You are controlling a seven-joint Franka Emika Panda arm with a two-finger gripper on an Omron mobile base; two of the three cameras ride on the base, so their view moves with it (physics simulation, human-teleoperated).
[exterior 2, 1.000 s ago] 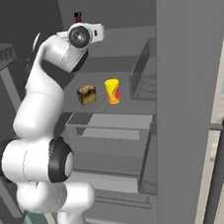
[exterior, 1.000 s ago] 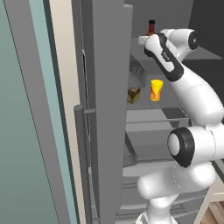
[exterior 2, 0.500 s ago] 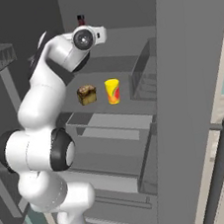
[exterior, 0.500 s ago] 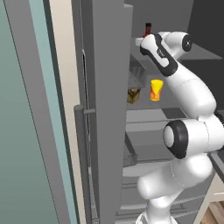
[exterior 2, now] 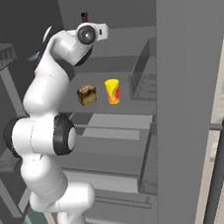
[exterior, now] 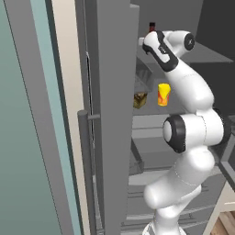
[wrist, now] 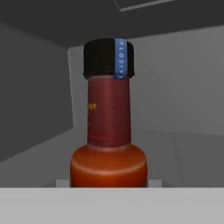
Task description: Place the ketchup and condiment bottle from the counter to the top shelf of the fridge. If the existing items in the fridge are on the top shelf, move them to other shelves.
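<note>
**Condiment bottle carried to the fridge's upper level**

Since a second ago, the white arm has reached slightly deeper into the tall grey fridge (exterior 2: pixel 197 98). Nearest, the gripper (exterior 2: pixel 87 25) is clamped on the slim, dark red-brown condiment bottle with black cap (wrist: pixel 108 127), held upright at the top shelf (exterior 2: pixel 119 36). Probably rigid, smooth and bottom-heavy; the bulging body below the narrow neck seems the safest hold. Beyond, at 6 o'clock one shelf lower, sit the brown blocky lump (exterior 2: pixel 86 94) and yellow tapered cup (exterior 2: pixel 112 91).
</note>
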